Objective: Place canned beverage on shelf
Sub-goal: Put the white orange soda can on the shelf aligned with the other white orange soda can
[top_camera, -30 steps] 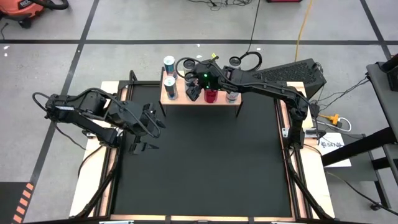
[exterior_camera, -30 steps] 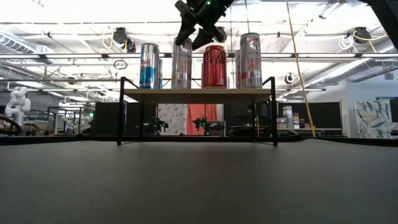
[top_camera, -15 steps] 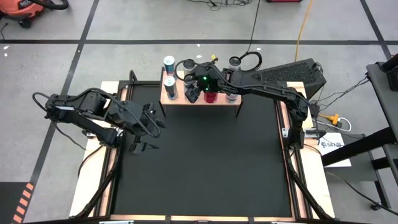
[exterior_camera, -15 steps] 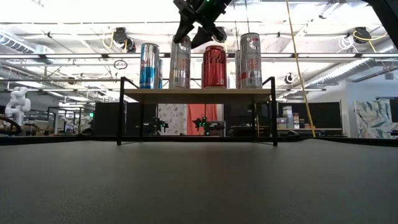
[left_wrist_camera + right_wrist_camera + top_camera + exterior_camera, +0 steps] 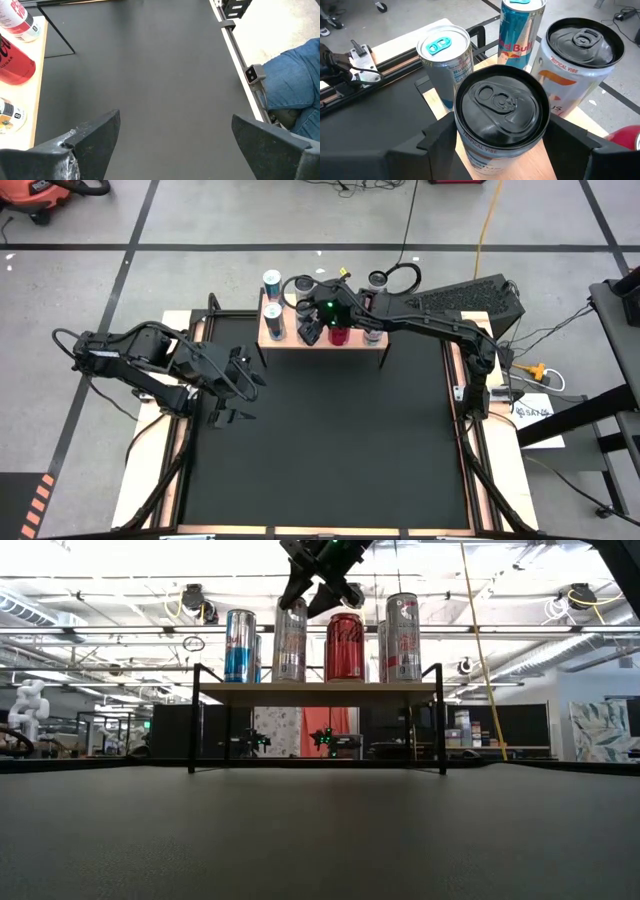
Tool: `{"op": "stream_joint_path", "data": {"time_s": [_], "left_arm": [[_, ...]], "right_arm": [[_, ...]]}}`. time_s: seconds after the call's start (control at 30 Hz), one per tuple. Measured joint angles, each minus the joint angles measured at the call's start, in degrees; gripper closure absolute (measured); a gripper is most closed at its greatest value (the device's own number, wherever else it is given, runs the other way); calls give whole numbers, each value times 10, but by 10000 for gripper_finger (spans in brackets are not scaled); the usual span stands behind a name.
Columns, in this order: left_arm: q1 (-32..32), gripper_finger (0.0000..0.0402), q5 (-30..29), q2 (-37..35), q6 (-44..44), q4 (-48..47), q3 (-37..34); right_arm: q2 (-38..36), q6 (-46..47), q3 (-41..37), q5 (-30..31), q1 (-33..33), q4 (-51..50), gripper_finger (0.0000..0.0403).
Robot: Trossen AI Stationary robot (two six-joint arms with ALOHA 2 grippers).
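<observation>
The shelf (image 5: 290, 341), a light-wood board on black legs, stands at the table's far edge. On it stand a blue can (image 5: 240, 645), a silver black-topped can (image 5: 291, 640), a red can (image 5: 345, 647) and a white can (image 5: 403, 637). My right gripper (image 5: 500, 145) reaches in from the right and is shut on the black-topped can (image 5: 500, 115). A blue-lidded silver can (image 5: 445, 65) stands just beyond it. My left gripper (image 5: 235, 415) hangs open over the table's left side, holding nothing. My right gripper pinches the black-topped can's upper wall (image 5: 465, 137), just under the top rim, between its two fingers (image 5: 437, 137), one on each side. The fingers slant down from above and from the table's right. The can stands upright with its base on the shelf.
Neighbouring cans stand close on both sides of the held can. A black cable loop (image 5: 395, 275) lies behind the shelf. The black mat (image 5: 320, 440) lies bare in front of it. A person's leg (image 5: 295, 85) shows beyond the table's edge in the left wrist view.
</observation>
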Motion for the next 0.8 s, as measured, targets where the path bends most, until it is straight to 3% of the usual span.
{"op": "stream_joint_path", "data": {"time_s": [0.33,0.8], "left_arm": [[0,14,0,0,0,0,0],[0,14,0,0,0,0,0]], "right_arm": [[0,-27,0,13,-3,-1,163],[0,3,0,1,-7,0,163]]}}
